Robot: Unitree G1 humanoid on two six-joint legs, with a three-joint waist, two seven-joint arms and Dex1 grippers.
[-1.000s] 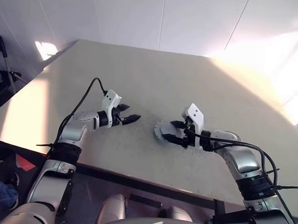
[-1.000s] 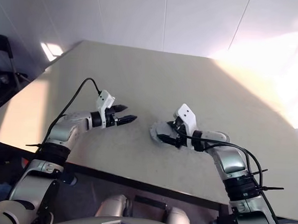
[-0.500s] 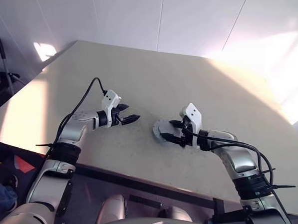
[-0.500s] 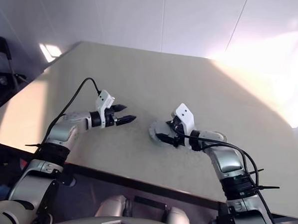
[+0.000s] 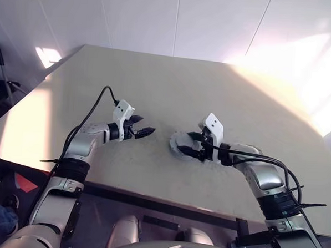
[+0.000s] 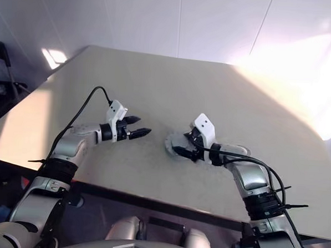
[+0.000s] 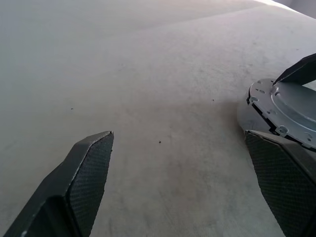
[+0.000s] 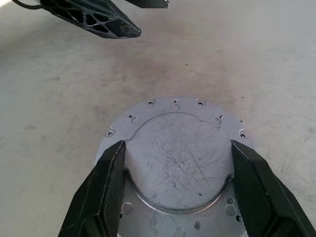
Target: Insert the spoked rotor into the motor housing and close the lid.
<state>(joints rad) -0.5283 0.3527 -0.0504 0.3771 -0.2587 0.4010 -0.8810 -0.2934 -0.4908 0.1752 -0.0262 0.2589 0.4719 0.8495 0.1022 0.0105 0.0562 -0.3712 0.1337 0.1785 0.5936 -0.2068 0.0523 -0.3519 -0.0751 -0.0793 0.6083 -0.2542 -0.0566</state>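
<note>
beige table unchanged; right gripper still clamps lid, left gripper stays spread, empty.

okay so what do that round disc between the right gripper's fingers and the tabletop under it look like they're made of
Lid: looks like bare metal, probably aluminium; silvery grey, fine scratches across its raised centre, small holes around its flat rim. It sits between the right gripper fingers.

Table: a matte beige surface, faintly speckled, with no gloss; possibly laminate or painted board, hard to tell which.
</note>
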